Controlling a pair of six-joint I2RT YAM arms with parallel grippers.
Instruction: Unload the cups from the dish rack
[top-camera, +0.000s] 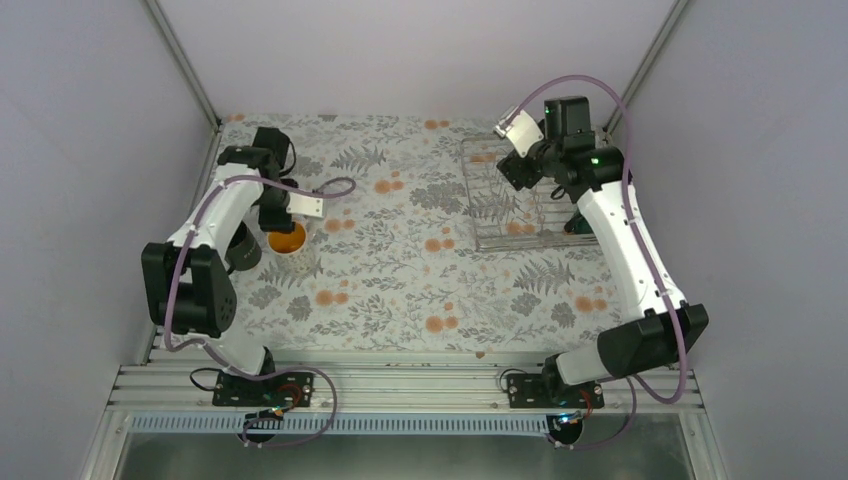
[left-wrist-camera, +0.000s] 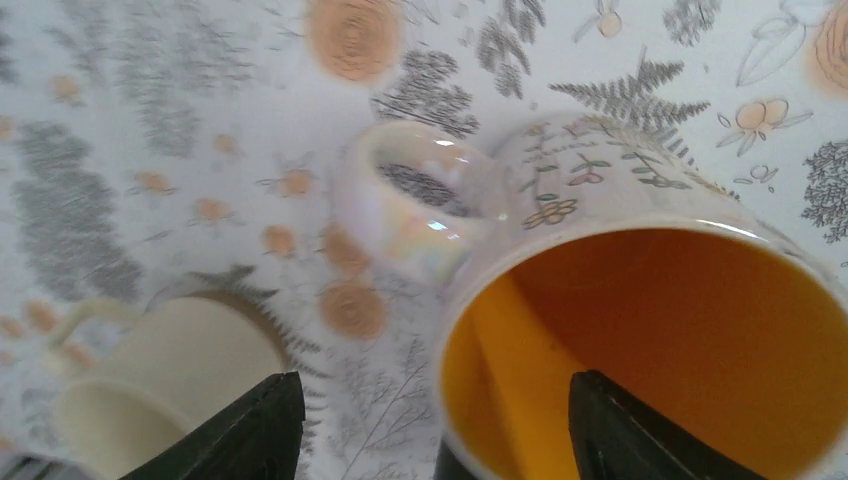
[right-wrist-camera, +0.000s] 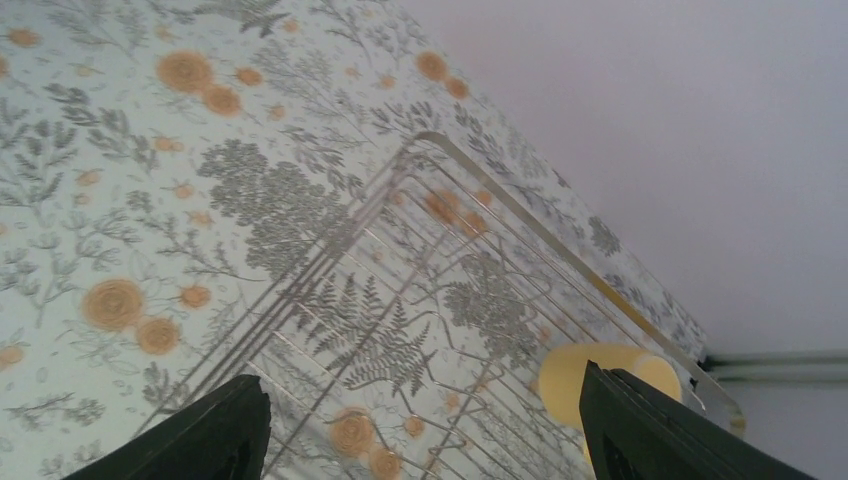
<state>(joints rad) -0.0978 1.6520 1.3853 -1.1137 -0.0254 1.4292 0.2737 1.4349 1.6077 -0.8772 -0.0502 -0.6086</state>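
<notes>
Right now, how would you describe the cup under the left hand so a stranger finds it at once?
Look at the left side of the floral tablecloth, beside the left arm, where the left hand hangs open. The orange cup stands below it. Unlike the plain cream cup beside it, it is bright orange inside and printed with small flowers outside.

From six o'clock we overlook the floral-patterned desk (top-camera: 400, 290); the nearer right wrist view shares the silver wire dish rack (top-camera: 490, 210).
</notes>
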